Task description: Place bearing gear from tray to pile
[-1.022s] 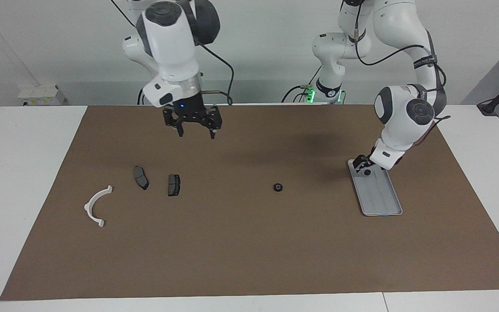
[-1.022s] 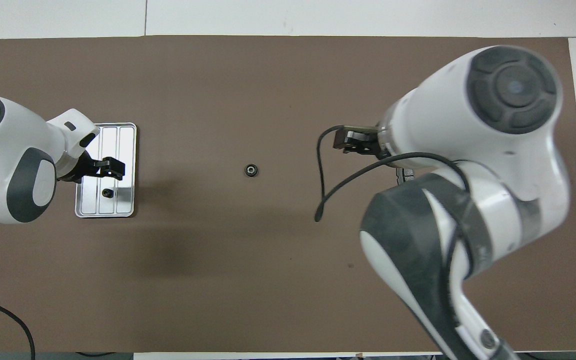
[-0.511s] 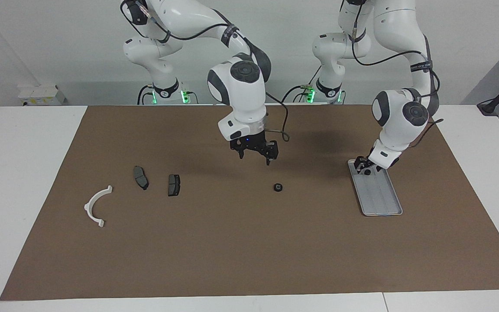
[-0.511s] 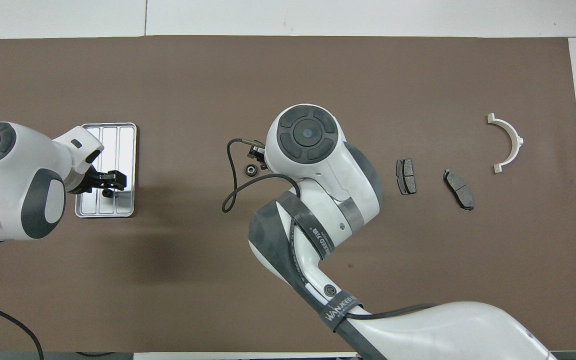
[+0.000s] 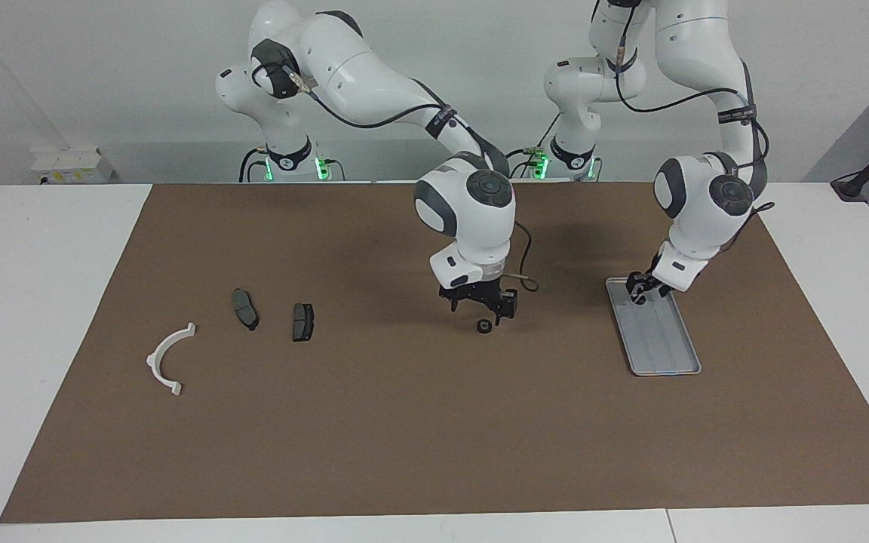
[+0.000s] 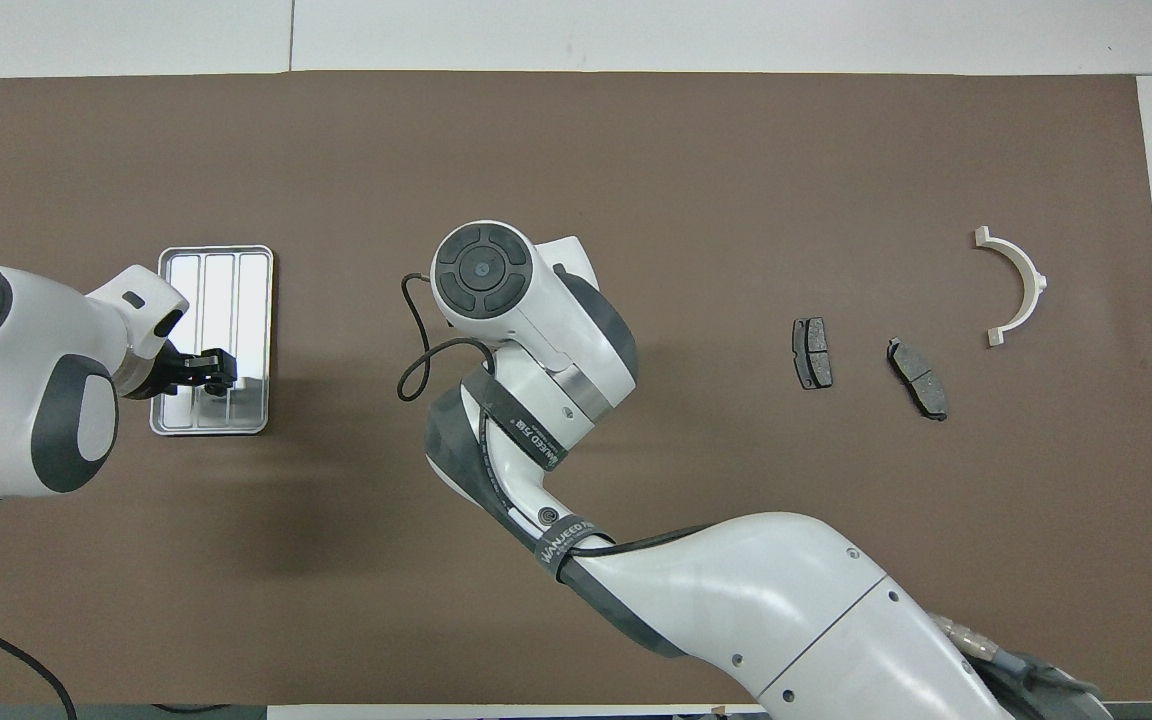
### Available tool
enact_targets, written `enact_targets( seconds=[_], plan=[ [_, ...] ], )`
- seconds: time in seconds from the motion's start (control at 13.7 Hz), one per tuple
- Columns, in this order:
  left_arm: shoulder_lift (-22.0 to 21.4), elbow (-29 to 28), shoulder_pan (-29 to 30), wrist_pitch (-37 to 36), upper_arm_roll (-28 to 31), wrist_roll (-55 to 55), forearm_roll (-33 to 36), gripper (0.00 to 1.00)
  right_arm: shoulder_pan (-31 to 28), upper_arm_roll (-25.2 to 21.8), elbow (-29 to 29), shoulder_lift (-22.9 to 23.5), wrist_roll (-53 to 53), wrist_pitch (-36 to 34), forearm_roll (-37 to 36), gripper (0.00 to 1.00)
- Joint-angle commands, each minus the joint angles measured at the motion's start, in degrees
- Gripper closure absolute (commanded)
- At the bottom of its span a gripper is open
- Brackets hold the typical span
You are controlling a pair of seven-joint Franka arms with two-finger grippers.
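Observation:
A small black bearing gear lies on the brown mat mid-table. My right gripper hangs just above it, open, fingers spread to either side. In the overhead view the right arm hides both. My left gripper is low over the end of the silver tray nearer to the robots. There a small dark part sits at its tips, and I cannot tell whether it is gripped. The pile lies toward the right arm's end: a white half-ring bracket and two dark brake pads.
A brown mat covers most of the white table. The rest of the tray, farther from the robots, holds nothing. The right arm stretches across the middle of the mat.
The right arm swung from the pile's end to the middle of the mat and came down over the bearing gear. The left gripper shifted slightly along the tray onto the small dark part.

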Motion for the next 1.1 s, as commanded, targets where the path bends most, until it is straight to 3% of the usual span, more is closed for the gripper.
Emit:
enact_targets(
  seconds=[0.0,1.02],
  plan=[
    [-1.7,-2.6,0.1,2.4,-0.2,-1.3,0.0,0.36,0.6,-0.3,5.8,4.4,0.7,-1.1,-0.9,0.00],
    [-0.2,-2.7,0.3,5.1,-0.2,-1.4,0.0,0.42,2.3,0.0,4.9,7.3,0.4,-0.3,-1.0,0.00]
  ],
)
